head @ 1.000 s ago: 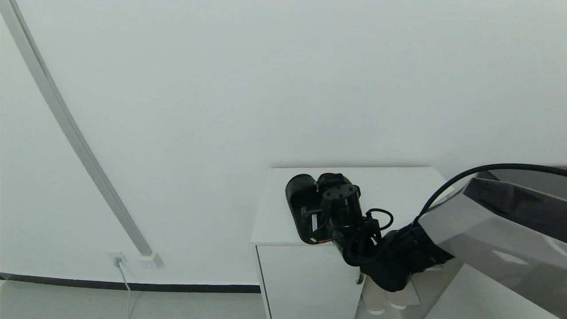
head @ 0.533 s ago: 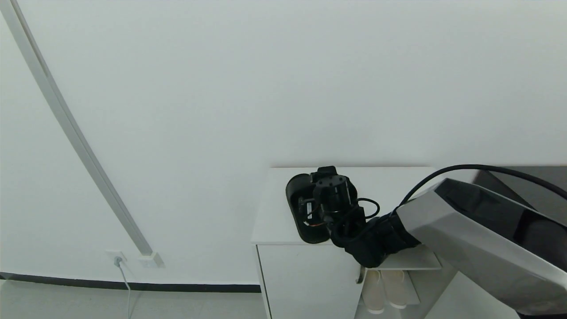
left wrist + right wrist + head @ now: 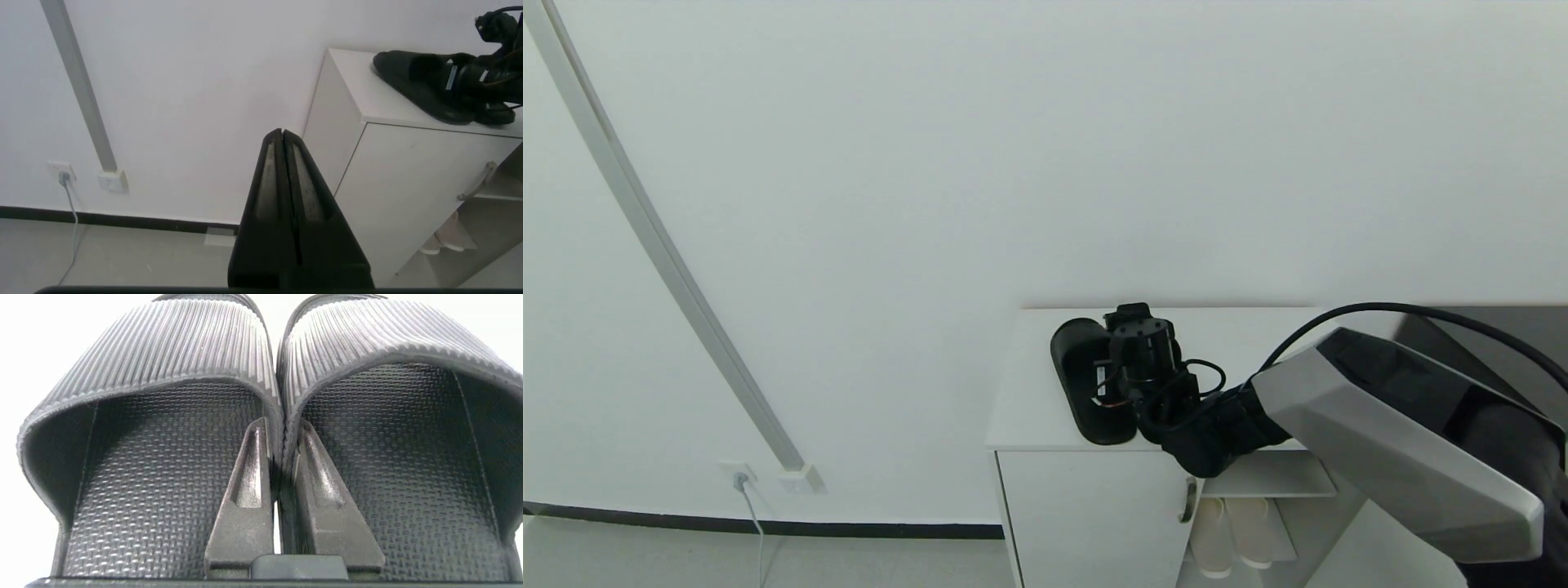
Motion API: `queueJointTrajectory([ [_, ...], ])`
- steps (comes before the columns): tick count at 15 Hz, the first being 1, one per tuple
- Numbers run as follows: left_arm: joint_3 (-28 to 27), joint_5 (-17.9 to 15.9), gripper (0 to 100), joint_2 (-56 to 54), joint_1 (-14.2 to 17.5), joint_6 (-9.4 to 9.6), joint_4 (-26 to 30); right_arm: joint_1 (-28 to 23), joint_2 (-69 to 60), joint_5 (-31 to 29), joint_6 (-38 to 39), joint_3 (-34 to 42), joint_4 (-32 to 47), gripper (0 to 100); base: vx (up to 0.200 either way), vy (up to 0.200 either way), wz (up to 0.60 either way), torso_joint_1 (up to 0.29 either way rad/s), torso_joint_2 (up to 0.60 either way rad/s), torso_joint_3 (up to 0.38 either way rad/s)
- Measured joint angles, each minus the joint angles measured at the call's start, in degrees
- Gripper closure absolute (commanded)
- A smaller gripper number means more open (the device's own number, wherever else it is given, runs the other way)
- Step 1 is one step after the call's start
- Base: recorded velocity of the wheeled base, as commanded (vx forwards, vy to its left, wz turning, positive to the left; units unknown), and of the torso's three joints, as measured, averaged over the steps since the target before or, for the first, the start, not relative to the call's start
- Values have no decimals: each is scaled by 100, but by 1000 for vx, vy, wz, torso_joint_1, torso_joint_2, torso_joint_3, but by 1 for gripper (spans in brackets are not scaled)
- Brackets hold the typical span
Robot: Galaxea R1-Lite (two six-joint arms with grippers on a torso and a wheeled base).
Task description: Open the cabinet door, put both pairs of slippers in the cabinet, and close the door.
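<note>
A pair of black slippers (image 3: 1085, 394) lies on top of the white cabinet (image 3: 1029, 412). My right gripper (image 3: 1107, 380) is at them, one finger inside each slipper (image 3: 155, 408), shut on the two touching inner strap walls (image 3: 279, 437). A pair of white slippers (image 3: 1232, 535) sits on a shelf inside the cabinet, where the right door stands open. My left gripper (image 3: 283, 137) hangs shut and empty in the air to the left of the cabinet (image 3: 409, 188), well below the black slippers (image 3: 425, 72).
The cabinet's left door (image 3: 1094, 523) is closed, with a metal handle (image 3: 1191, 500) at its edge. A wall stands right behind the cabinet. A grey cable duct (image 3: 645, 229) runs down the wall to a socket (image 3: 737, 474). Open floor lies left of the cabinet.
My right arm has moved a short way, and its gripper has shut on the black slippers. The white slippers inside the cabinet are now uncovered by the arm.
</note>
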State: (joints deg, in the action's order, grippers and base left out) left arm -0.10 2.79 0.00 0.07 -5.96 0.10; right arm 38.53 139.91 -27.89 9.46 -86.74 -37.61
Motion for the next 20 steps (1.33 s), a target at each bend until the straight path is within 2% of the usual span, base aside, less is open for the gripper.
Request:
queueJointTrajectory([
  [3, 0, 0, 100, 0, 0, 6, 0, 10, -162, 20, -16, 166, -11, 100, 0, 0, 0, 0, 0, 0],
  [5, 0, 0, 100, 0, 0, 13, 0, 51, -575, 171, -21, 697, -65, 100, 0, 0, 0, 0, 0, 0],
  [12, 0, -15, 100, 0, 0, 60, -2, 261, -3272, 1254, -271, 4304, -634, 100, 0, 0, 0, 0, 0, 0],
  [14, 0, -23, 100, 0, -2, 72, 0, 294, -4022, 1476, -301, 5102, -679, 100, 0, 0, 0, 0, 0, 0],
  [16, 0, -28, 100, 0, 2, 61, 0, 341, -4429, 1558, -312, 5391, -690, 100, 0, 0, 0, 0, 0, 0],
  [20, 0, -26, 100, 0, 0, 57, 0, 590, -4523, 1556, -312, 5377, -703, 100, 0, 0, 0, 0, 0, 0],
])
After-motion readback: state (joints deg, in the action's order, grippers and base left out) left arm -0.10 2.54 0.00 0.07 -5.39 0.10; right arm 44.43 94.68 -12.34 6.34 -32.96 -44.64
